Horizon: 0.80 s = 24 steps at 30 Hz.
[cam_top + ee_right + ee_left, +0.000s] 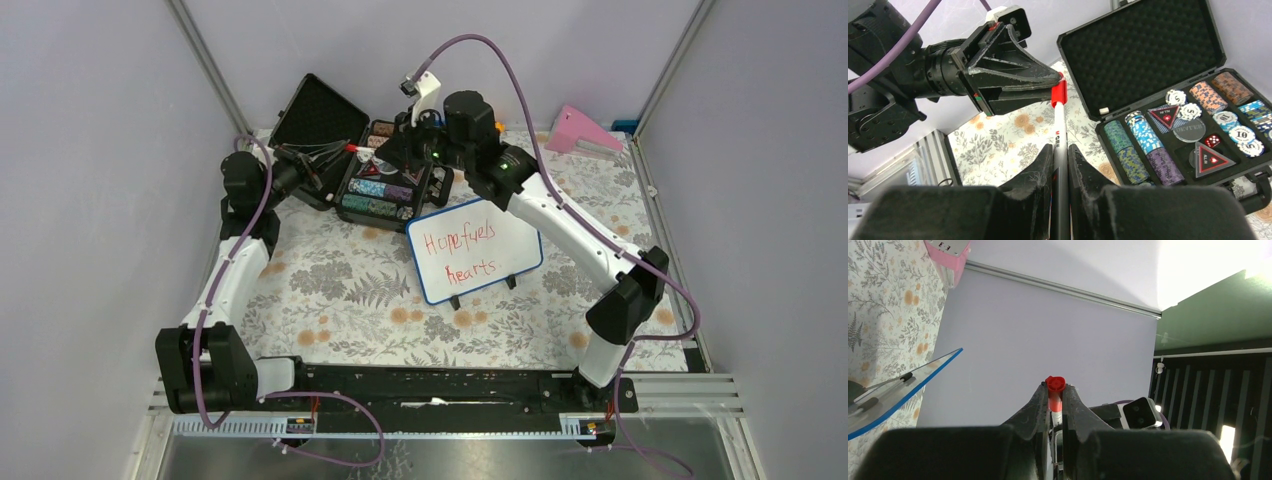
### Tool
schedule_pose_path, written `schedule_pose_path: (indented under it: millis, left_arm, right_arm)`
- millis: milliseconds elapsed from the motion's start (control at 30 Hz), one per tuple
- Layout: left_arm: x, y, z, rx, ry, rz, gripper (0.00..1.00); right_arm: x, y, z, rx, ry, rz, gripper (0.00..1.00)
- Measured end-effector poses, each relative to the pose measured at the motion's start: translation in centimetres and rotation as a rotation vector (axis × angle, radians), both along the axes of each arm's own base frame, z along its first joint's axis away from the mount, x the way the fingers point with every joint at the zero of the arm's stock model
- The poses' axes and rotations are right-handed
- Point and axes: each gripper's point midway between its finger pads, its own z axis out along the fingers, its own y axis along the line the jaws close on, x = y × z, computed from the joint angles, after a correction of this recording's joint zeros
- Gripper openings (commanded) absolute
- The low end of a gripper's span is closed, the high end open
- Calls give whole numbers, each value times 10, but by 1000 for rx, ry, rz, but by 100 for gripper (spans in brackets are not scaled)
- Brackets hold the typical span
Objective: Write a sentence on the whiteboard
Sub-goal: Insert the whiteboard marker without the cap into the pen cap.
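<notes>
Finding the whiteboard standing mid-table, just in front of the open case, bearing the sentence in two red lines; judging writing complete. Noting left gripper clamping the red cap, right gripper clenching the marker barrel; judging capping as remaining.
</notes>
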Motion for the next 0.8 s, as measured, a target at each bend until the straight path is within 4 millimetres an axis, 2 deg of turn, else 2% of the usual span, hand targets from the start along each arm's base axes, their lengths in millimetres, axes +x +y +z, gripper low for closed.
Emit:
schedule_pose_path:
  millis: [167, 400, 800]
  left_arm:
    - [1, 0, -1, -2, 6, 3, 0]
    - [6, 6, -8, -1, 39, 43, 0]
    - [14, 14, -10, 8, 38, 103, 0]
  right_arm:
    - [2, 8, -2, -26, -41, -29, 0]
    - [8, 32, -12, -110, -189, -109, 0]
    - [9, 54, -16, -231, -411, -209, 0]
